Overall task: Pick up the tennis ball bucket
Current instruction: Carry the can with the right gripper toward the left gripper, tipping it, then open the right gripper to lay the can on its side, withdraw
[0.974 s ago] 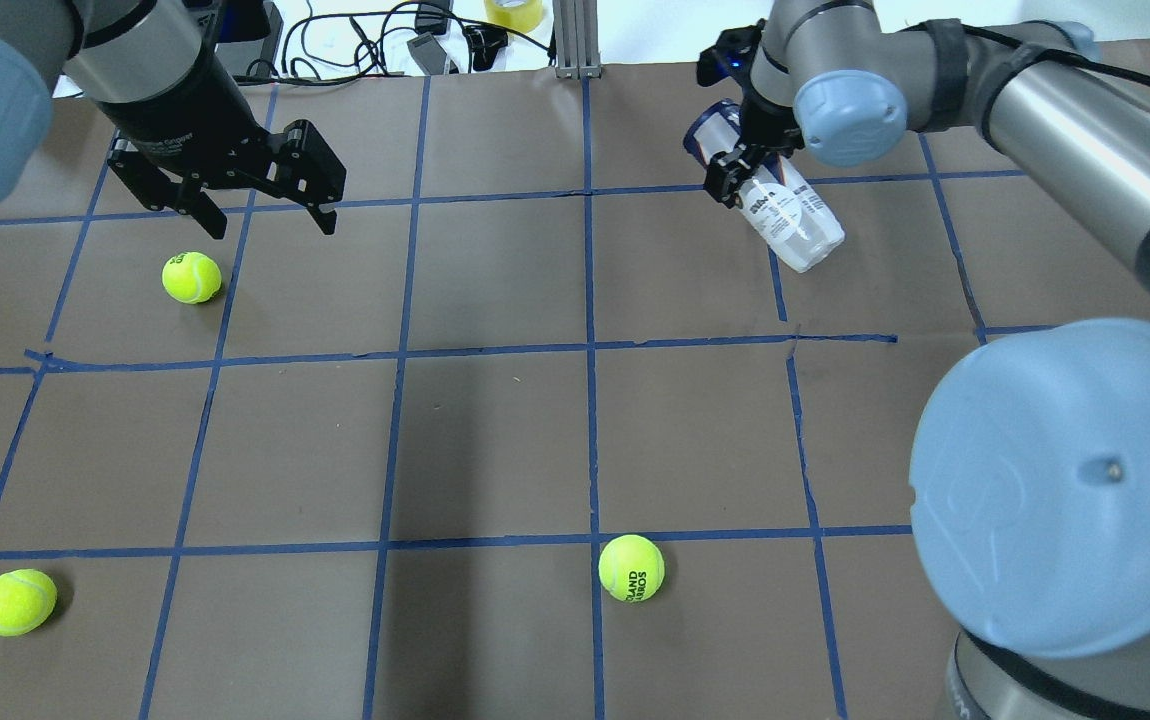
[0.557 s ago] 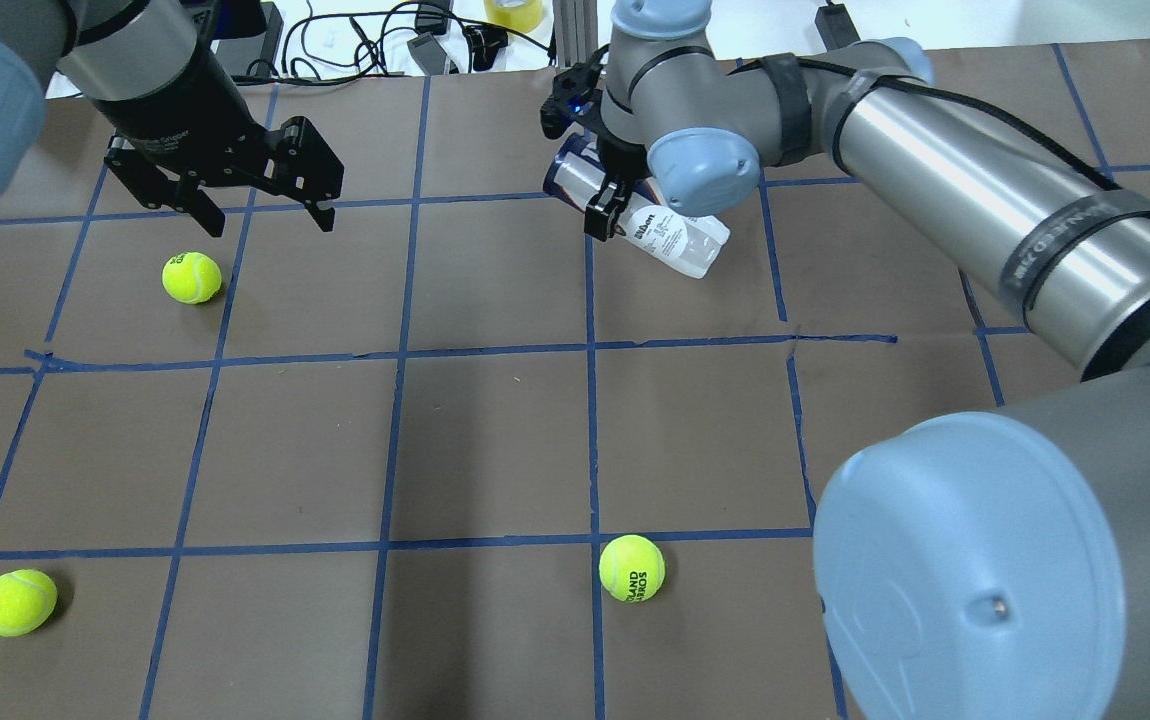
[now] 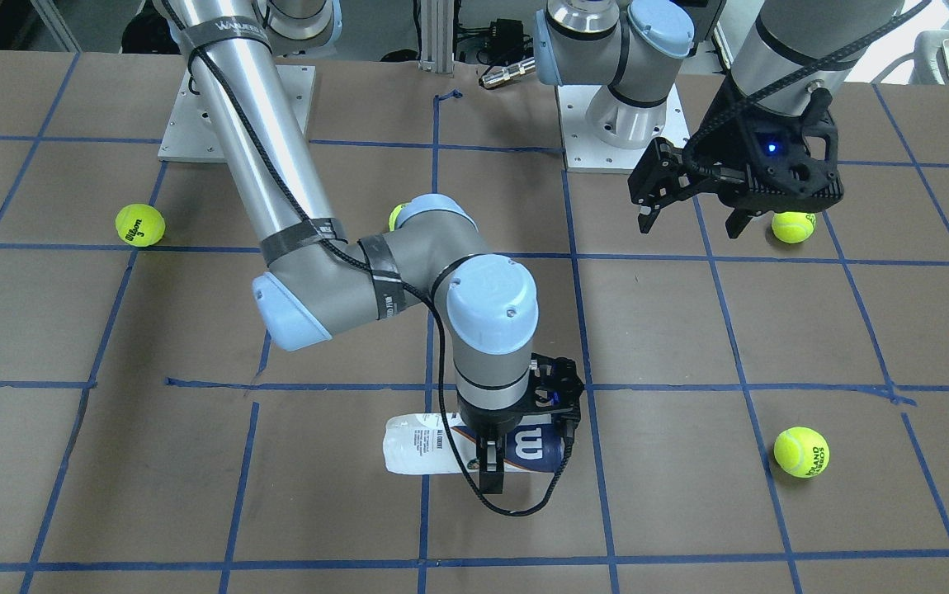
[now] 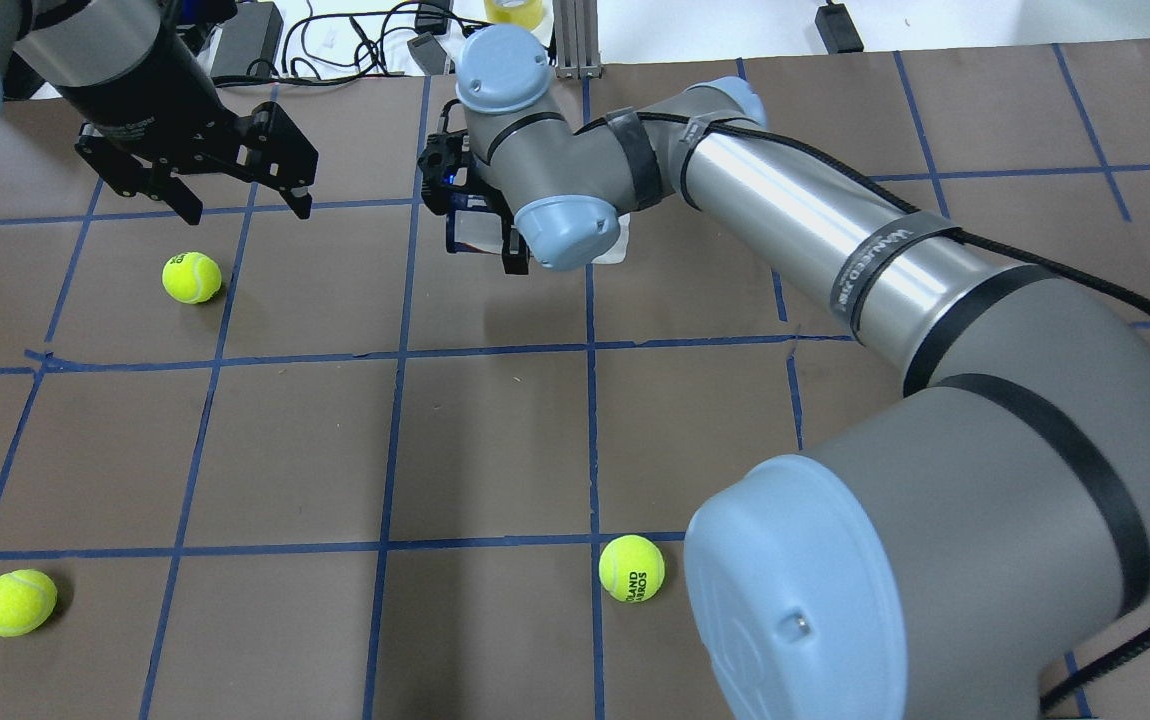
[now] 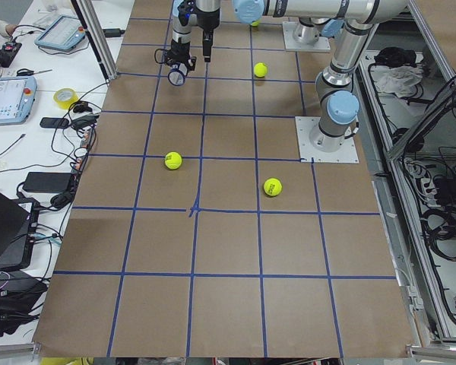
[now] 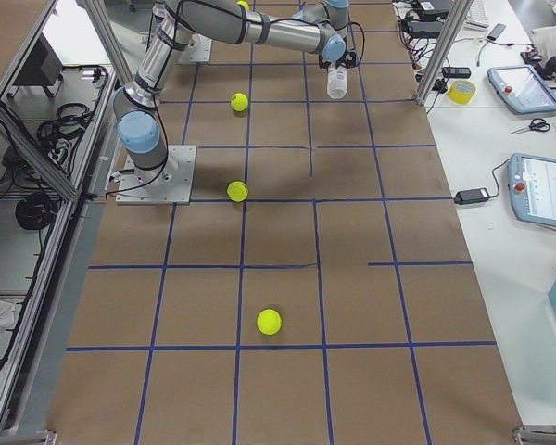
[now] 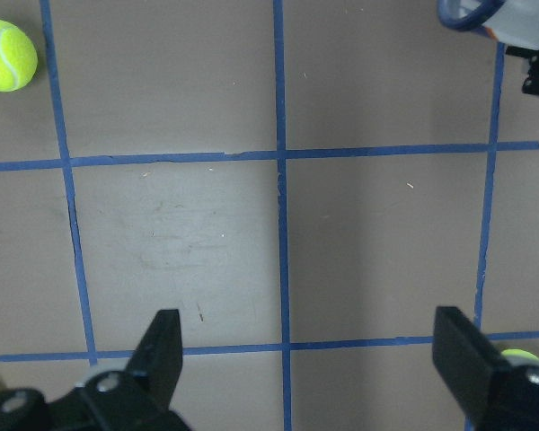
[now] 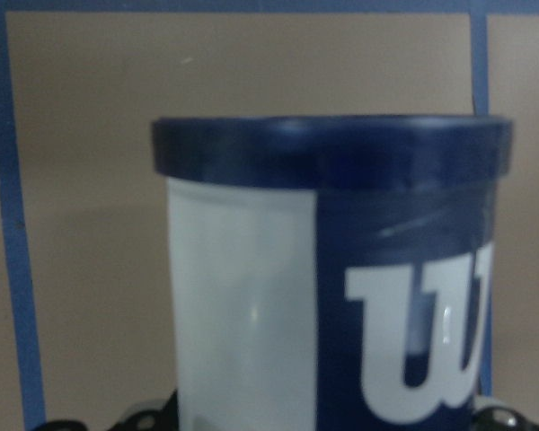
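**Item: tennis ball can** [image 3: 433, 445]. Clear plastic tube with a white and navy label bearing a "W" and a dark blue rim.

- Place: over the table [image 3: 854, 330], toward its far edge (the one opposite the robot) and about midway along that edge.
- Attitude: lying level, with the long axis parallel to the far edge. The rim end points toward the table's left edge and the clear closed end toward the right edge.
- Height: it is held several centimetres clear of the paper.

**Holder: right gripper** [image 3: 528, 452].

- Approach: it comes down on the can from above.
- State: the fingers are pinched across the can's width, one on the robot's side and one on the far side.
- Grip site: near the can's middle, slightly toward the rim end. About half of the can's length sticks out unsupported toward the right edge.

**Spare: left gripper** [image 3: 689, 227].

- State: the fingers are spread wide with nothing between them.
- Place: it hangs over the left half of the table, well apart from the can, whose rim end faces its way. A tennis ball [image 3: 793, 227] lies on the table near it.

**Assessment.**

- The right arm is the arm on the job, and the left has no part in the lift.
- The can is already up and is being carried sideways, toward the left gripper's side.
- The grip sits near the can's middle, but the free clear end may still sag or swing in the fingers, so a level wrist and a slow carry look prudent.
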Robot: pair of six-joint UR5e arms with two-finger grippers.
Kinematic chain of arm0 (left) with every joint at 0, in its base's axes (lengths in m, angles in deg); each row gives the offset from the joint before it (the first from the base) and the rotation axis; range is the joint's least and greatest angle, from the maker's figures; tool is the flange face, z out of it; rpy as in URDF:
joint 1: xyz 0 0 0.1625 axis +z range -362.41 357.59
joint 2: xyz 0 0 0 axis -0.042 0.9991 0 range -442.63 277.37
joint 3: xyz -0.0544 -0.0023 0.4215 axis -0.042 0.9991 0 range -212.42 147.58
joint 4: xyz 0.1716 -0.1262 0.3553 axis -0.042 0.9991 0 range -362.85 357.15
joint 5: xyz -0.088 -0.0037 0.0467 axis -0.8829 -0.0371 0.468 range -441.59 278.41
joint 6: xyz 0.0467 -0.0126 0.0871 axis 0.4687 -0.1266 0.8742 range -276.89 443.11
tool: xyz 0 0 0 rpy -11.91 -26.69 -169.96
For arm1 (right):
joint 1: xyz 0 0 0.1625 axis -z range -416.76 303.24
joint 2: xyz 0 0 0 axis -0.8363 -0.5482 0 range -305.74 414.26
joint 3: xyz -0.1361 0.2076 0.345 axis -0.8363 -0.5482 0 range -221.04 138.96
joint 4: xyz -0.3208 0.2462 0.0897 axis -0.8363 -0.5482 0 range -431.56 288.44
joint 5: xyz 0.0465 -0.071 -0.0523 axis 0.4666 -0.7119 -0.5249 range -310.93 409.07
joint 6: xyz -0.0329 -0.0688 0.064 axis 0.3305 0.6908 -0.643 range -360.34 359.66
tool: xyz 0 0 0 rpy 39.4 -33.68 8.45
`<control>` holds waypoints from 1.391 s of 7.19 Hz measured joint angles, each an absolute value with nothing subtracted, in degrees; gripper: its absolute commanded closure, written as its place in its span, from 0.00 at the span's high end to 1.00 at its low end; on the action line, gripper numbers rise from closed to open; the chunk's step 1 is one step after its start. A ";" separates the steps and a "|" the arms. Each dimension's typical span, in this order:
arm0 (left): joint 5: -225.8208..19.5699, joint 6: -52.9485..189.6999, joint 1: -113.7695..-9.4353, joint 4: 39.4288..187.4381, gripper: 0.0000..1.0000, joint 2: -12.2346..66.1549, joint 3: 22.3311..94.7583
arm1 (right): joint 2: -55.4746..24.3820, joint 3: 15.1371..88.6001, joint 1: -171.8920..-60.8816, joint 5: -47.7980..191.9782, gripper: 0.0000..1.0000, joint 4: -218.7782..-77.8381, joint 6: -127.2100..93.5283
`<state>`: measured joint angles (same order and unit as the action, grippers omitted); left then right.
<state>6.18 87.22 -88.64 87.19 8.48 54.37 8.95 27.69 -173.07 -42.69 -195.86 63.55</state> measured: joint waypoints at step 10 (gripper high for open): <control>6.75 87.41 -87.79 88.53 1.00 7.16 55.28 | 4.06 25.85 -173.54 -46.21 1.00 -193.87 67.14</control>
<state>6.75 87.41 -87.79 88.53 7.16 55.28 4.06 25.85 -173.54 -46.21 -193.87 67.14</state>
